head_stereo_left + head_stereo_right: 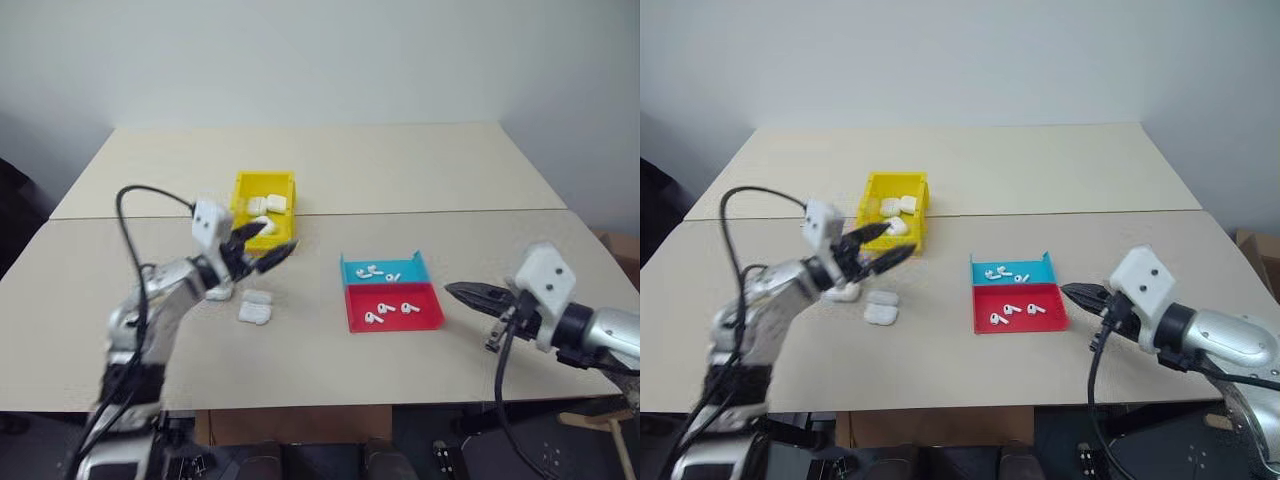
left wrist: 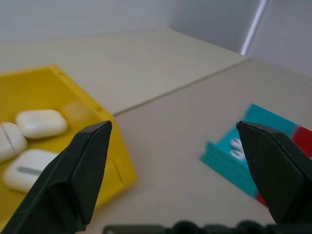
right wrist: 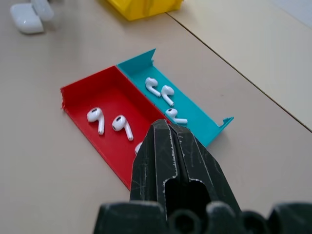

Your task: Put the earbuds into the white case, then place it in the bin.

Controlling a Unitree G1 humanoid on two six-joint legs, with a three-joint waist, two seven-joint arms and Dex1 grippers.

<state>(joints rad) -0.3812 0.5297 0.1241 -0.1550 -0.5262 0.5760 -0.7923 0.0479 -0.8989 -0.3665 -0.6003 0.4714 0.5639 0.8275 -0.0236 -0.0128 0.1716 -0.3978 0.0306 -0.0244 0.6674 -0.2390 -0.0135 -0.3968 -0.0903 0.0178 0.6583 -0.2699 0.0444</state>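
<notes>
Earbuds (image 3: pixel 122 123): loose in red tray (image 3: pixel 85 95) and blue tray (image 3: pixel 195 109), at 4 o'clock of the yellow bin (image 1: pixel 242 190). Judged light, glossy, slippery; pinch across the stem. White case (image 1: pixel 255 312) on table at the bin's 6 o'clock. Left gripper (image 1: pixel 262 247) spread, empty; right gripper (image 1: pixel 462 293) closed, empty.
</notes>
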